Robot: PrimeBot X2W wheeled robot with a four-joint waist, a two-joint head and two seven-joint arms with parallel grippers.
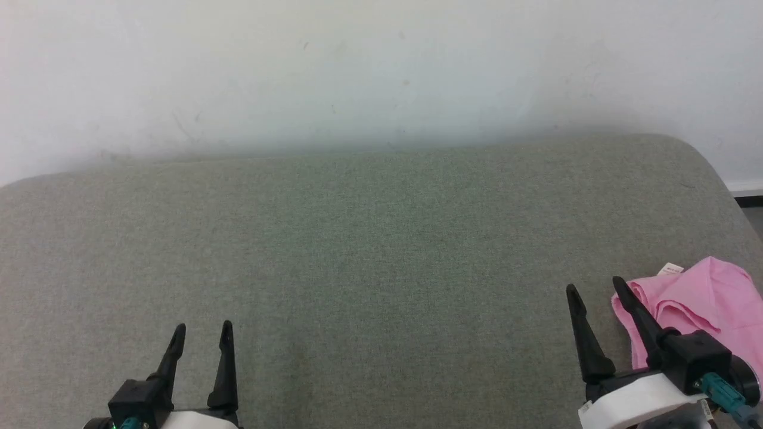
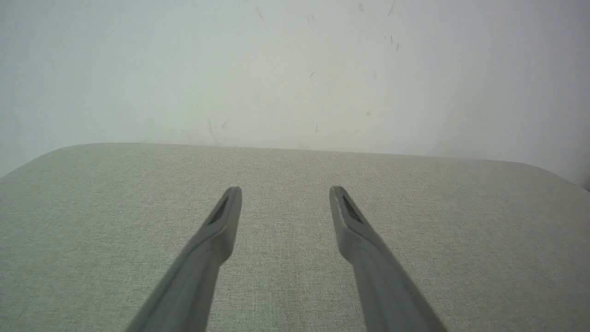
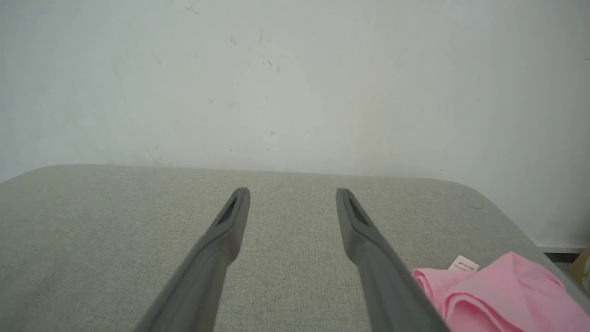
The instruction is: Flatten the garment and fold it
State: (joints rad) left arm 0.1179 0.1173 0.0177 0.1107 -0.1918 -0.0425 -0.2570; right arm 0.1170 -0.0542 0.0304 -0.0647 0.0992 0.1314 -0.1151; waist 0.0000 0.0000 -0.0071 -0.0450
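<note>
right jaws spread wide, pink garment (image 1: 709,298) folded just to their right

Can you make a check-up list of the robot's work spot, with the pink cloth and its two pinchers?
Surface: grey fabric cushion, flat, with rounded corners.
Job's things: pink garment folded at the near right edge, white label sticking out; already set aside.
Clutter: nothing seen.
Tools: left tool open over bare cushion; right tool open beside the garment, holding nothing.
Cables: teal plug at the right wrist; no loose cable seen.
Surroundings: scuffed white wall behind.
</note>
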